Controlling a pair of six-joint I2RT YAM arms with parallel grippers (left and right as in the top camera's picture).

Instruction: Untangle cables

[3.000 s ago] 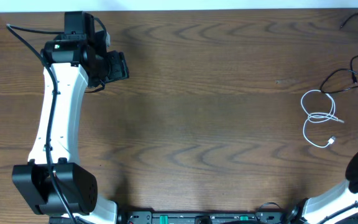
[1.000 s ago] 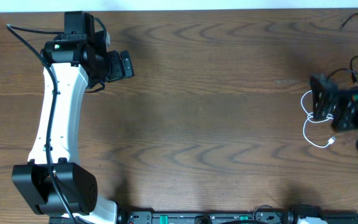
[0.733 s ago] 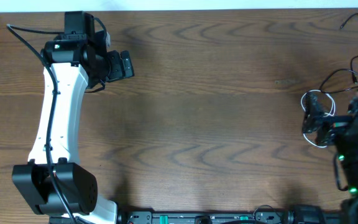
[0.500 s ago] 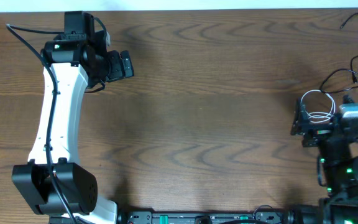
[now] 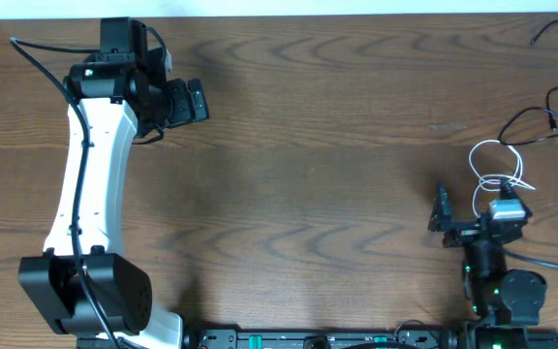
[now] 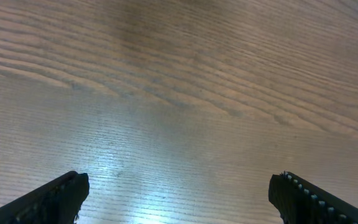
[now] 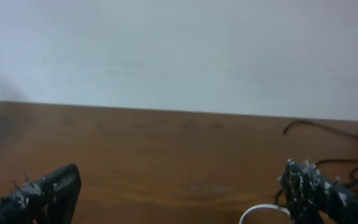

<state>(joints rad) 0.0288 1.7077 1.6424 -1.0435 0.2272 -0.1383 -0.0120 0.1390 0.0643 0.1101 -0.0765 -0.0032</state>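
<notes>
The brown wooden worktop [image 5: 337, 145] carries a looped white cable [image 5: 497, 180] and thin black cables [image 5: 529, 113] near its right edge.

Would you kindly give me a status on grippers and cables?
Left gripper open, empty. Right gripper open, empty, near white cable. Black cables beyond, far right. Nothing in the way.

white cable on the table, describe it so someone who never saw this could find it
In the overhead view, go to the right side of the brown wooden table, about halfway up. There a thin white cable lies in loose overlapping loops, on the robot's side of some black cables. It is the only white cord; its neighbours are all black.
</notes>
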